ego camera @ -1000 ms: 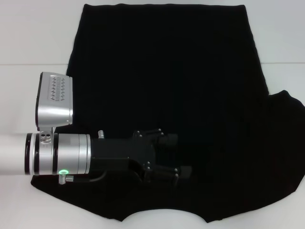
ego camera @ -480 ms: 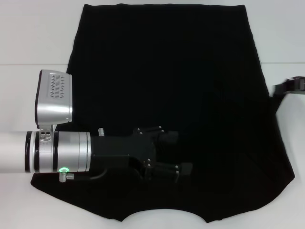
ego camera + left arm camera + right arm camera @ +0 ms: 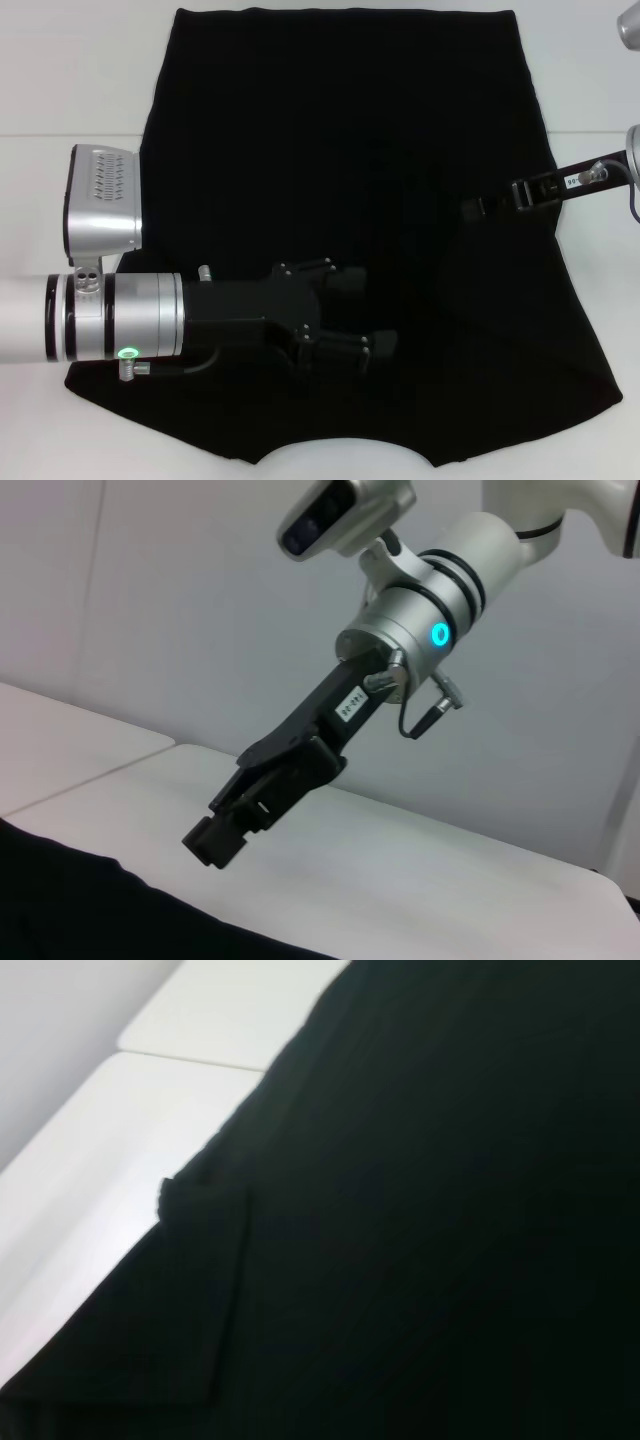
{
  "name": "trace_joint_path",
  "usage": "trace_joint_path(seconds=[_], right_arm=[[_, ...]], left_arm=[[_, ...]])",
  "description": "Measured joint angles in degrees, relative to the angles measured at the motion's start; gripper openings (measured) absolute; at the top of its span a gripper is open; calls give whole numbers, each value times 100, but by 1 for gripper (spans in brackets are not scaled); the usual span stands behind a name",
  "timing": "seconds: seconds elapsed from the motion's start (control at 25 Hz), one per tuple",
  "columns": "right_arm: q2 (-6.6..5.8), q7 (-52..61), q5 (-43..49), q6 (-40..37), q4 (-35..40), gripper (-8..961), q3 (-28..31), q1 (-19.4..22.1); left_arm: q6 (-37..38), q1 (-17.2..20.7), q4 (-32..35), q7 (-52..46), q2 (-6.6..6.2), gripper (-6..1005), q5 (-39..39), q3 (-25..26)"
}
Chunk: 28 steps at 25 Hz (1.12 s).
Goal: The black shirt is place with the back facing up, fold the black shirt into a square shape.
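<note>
1. The left gripper (image 3: 368,315) reaches in from the robot's left, well above the near-centre of the black shirt (image 3: 350,130); its two fingers stand apart with nothing between them, pointing across the cloth toward the right side.

2. The black shirt lies spread flat on the white table (image 3: 70,70), plain black side up with no lettering showing. Its straight edge is at the far side and the curved neckline at the near edge, so its long axis runs away from the robot. No sleeve sticks out past either side edge; the right wrist view shows a flap of cloth (image 3: 205,1290) already laid over the body near an edge.

3. The right gripper (image 3: 478,207) comes in from the robot's right at mid-height of the shirt, over its right portion. In the left wrist view it hangs well above the cloth (image 3: 215,840), fingers drawn close together; whether any fabric is pinched there cannot be told.

4. The relation that matters: the shirt's right side edge (image 3: 575,290) lies just outboard of the right gripper, which is much the nearer arm to it, while the left gripper sits past the midline. A lengthwise fold of that side would, by this reading, fall to the right arm, working inward toward the left gripper.
</note>
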<state>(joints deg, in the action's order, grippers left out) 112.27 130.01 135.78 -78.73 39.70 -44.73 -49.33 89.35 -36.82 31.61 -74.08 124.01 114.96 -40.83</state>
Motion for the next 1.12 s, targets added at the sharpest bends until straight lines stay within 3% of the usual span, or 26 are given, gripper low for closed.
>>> trace_joint_path(seconds=[0.12, 0.48, 0.56, 0.76, 0.96, 1.12], right_arm=[[-14, 4, -33, -31, 21, 165, 62, 34], [-28, -644, -799, -58, -21, 539, 354, 477], [22, -975, -1154, -75, -34, 641, 373, 673], [228, -2131, -1764, -130, -264, 768, 341, 939], [496, -2729, -1732, -146, -337, 881, 240, 910], [554, -2715, -1687, -110, -337, 932, -29, 796]], left_arm=[[-41, 12, -4, 0, 0, 949, 0, 37], [-31, 64, 48, -104, -41, 949, 5, 340], [38, 101, 123, -354, -118, 949, 16, 461], [112, 310, 487, -1334, -265, 948, 68, 771], [-134, 628, 1073, -2487, -304, 948, 507, 1371], [-169, 729, 1393, -3380, -393, 948, 1248, 1972]])
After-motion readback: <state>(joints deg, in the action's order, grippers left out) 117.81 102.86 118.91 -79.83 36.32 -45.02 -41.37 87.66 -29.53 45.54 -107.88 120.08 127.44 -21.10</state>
